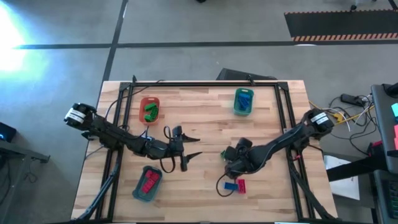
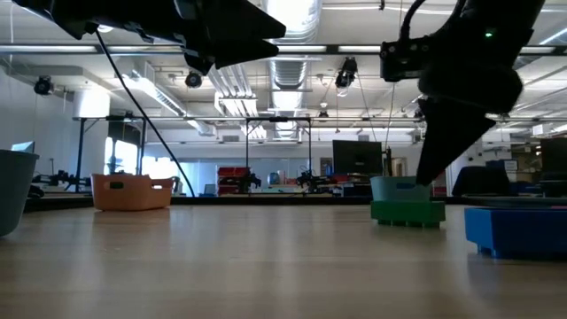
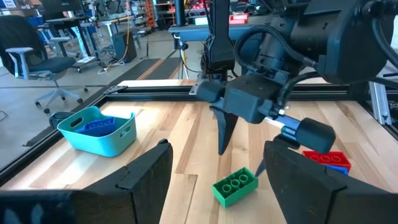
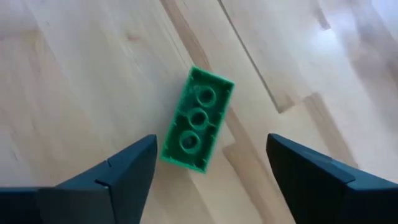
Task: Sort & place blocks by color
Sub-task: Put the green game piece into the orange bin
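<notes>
Wooden counter [image 1: 205, 130] planks ran under both arms. The right gripper [image 4: 208, 165] hung directly above a green brick [image 4: 198, 119] with its jaws spread wide, likely lined up to straddle it. The left gripper [image 1: 191, 151], jaws also open, waited near the middle (holding nothing). A red brick [image 1: 240, 185] and a blue brick [image 1: 231, 186] lay touching each other nearby.

— What sits on the wooden table [image 2: 266, 257] from this level?
— A green block [image 2: 407, 212] right of centre, a blue block [image 2: 516, 230] nearer at the right edge, an orange tray [image 2: 133, 191] far left.
— And the arms?
— The right gripper [image 2: 438, 151] hangs just above the green block, dark fingers [image 2: 452, 142] pointing down. The left arm [image 2: 177, 27] crosses the top left, above the table
</notes>
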`<act>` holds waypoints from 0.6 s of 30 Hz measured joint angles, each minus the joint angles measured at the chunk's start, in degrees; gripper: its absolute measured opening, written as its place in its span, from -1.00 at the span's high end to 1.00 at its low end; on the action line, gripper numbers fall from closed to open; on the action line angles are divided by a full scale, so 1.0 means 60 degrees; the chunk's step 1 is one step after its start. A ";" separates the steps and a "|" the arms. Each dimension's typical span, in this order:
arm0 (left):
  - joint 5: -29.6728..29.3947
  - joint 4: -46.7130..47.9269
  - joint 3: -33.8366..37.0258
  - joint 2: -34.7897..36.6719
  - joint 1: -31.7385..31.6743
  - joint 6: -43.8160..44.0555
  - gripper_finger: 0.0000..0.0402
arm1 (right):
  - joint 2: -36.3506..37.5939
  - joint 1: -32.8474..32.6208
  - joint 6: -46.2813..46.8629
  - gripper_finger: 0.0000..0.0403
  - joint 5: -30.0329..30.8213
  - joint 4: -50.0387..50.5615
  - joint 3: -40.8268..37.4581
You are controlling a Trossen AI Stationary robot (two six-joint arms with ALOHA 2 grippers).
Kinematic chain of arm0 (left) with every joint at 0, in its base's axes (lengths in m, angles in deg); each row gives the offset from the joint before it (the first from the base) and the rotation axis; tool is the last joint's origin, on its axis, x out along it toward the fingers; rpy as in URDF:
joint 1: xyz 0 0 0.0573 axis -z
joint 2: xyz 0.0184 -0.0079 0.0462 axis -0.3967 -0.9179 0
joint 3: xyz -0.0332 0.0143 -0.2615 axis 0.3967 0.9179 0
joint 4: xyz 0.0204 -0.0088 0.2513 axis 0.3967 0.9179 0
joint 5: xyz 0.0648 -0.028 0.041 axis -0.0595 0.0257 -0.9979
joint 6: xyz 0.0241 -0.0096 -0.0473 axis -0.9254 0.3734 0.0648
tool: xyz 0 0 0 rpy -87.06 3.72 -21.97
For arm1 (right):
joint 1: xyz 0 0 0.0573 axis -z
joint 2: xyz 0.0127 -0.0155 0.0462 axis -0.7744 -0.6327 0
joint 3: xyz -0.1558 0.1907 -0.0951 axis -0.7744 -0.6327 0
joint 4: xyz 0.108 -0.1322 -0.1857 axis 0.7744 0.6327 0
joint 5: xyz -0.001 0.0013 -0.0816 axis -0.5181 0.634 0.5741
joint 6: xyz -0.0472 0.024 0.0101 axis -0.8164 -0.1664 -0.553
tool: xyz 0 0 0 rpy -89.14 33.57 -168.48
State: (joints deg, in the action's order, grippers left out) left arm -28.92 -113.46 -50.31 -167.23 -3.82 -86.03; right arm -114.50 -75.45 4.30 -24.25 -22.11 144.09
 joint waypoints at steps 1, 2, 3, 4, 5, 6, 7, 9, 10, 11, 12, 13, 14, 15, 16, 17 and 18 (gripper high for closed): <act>-0.0001 0.0000 0.0000 0.0000 0.0000 0.0000 -0.17 | -0.0020 0.0032 0.0086 -0.47 -0.0048 -0.0146 0.0000; 0.0001 0.0000 0.0000 0.0000 0.0000 0.0000 -0.17 | -0.0070 0.0071 0.0140 -0.50 -0.0126 -0.0264 -0.0004; 0.0002 0.0000 0.0000 0.0000 0.0000 0.0000 -0.17 | -0.0085 0.0103 0.0175 -0.52 -0.0173 -0.0421 -0.0012; 0.0002 0.0001 0.0001 0.0000 0.0000 0.0000 -0.17 | -0.0095 0.0129 0.0225 -0.54 -0.0199 -0.0623 -0.0037; 0.0002 0.0004 0.0004 0.0000 0.0000 0.0000 -0.17 | -0.0096 0.0163 0.0300 -0.55 -0.0201 -0.0785 -0.0054; 0.0002 0.0000 0.0004 0.0000 0.0000 0.0000 -0.17 | -0.0096 0.0199 0.0394 -0.56 -0.0202 -0.0898 -0.0062; -0.0001 0.0000 0.0007 0.0000 0.0000 0.0000 -0.17 | -0.0096 0.0227 0.0483 -0.57 -0.0203 -0.0929 -0.0062; 0.0001 0.0004 0.0007 0.0000 0.0000 0.0000 -0.17 | -0.0096 0.0279 0.0696 -0.57 -0.0202 -0.0870 -0.0074; 0.0002 0.0004 0.0007 0.0000 0.0000 0.0000 -0.17 | -0.0096 0.0294 0.0748 -0.57 -0.0201 -0.0861 -0.0090; 0.0000 0.0004 0.0011 0.0000 0.0000 0.0000 -0.17 | -0.0096 0.0302 0.0797 -0.57 -0.0200 -0.0869 -0.0103; 0.0000 0.0004 0.0011 0.0000 0.0000 0.0000 -0.17 | -0.0096 0.0305 0.0853 -0.56 -0.0197 -0.0896 -0.0131; -0.0001 0.0004 0.0011 0.0000 -0.0004 0.0000 -0.17 | -0.0096 0.0302 0.0899 -0.56 -0.0197 -0.0896 -0.0175; -0.0001 0.0004 0.0011 0.0000 -0.0004 0.0000 -0.17 | -0.0096 0.0298 0.0948 -0.55 -0.0200 -0.0889 -0.0234; 0.0002 0.0004 0.0011 0.0000 -0.0004 -0.0002 -0.17 | -0.0096 0.0294 0.0986 -0.54 -0.0201 -0.0949 -0.0318; 0.0002 0.0004 0.0011 0.0000 -0.0004 -0.0002 -0.17 | -0.0096 0.0291 0.1023 -0.54 -0.0201 -0.1068 -0.0423; 0.0002 0.0004 0.0011 0.0000 -0.0004 -0.0004 -0.17 | -0.0096 0.0291 0.1047 -0.53 -0.0204 -0.1246 -0.0539; 0.0000 0.0004 0.0011 0.0000 -0.0004 -0.0002 -0.17 | -0.0096 0.0293 0.1048 -0.53 -0.0203 -0.1440 -0.0662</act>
State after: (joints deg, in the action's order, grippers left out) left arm -28.92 -113.44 -50.24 -167.23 -3.84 -86.04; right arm -115.07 -73.69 10.58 -25.47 -30.75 140.12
